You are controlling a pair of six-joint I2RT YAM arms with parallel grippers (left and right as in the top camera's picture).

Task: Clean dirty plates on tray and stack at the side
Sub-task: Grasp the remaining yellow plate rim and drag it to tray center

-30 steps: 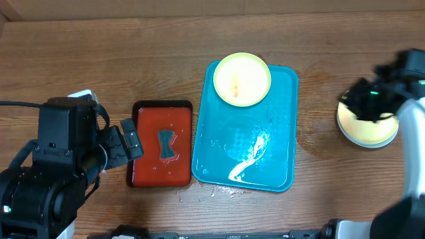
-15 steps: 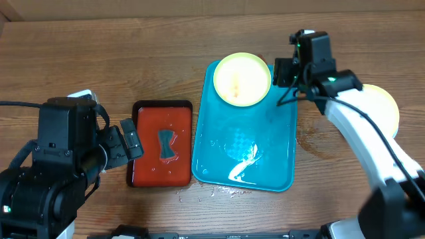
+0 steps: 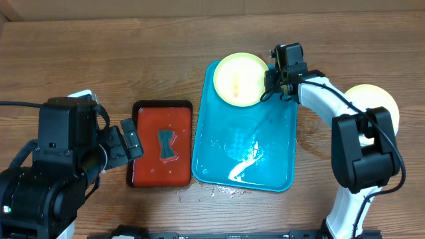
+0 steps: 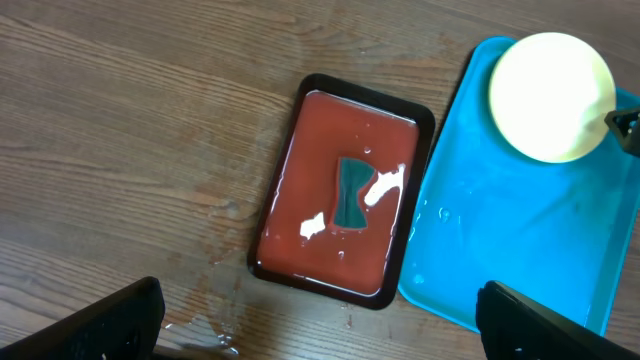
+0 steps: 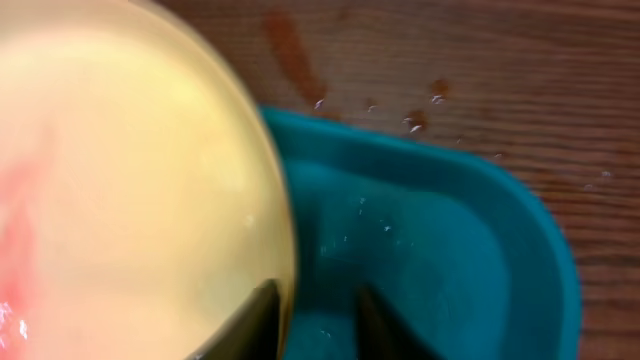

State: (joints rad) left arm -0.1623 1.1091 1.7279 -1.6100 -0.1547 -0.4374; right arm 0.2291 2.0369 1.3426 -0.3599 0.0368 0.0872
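— Overhead view: where is the dirty plate?
— The pale yellow plate (image 3: pixel 240 79) sits at the far end of the turquoise tray (image 3: pixel 275 139), its far edge overlapping the tray's rim. A faint orange smear shows near its middle.

— And the right gripper?
— The right gripper (image 3: pixel 271 79) is at the plate's right edge. In the right wrist view its fingers (image 5: pixel 385 325) stand apart with the plate's rim between them. A strip of tray shows in the gap, so it is open around the rim rather than clamped.

— Anything else in the tray?
— Only a film of water (image 3: pixel 246 159) glinting toward the near end.

— Other plates?
— A second pale plate (image 3: pixel 384 101) lies on the bench (image 3: pixel 99 53) to the right of the tray, well apart from it and partly hidden behind the right arm. I cannot tell whether another lies under it.

— What about the left side?
— A red tray (image 3: pixel 147 166) with a black rim lies just beside the turquoise tray's left edge. It holds shallow liquid and a dark bow-tie-shaped piece (image 3: pixel 167 145). The left gripper (image 3: pixel 125 145) hangs at that tray's left edge, and the left wrist view shows its fingers spread wide with nothing between them. Wet patches (image 3: pixel 222 191) mark the bench along the turquoise tray's near edge.
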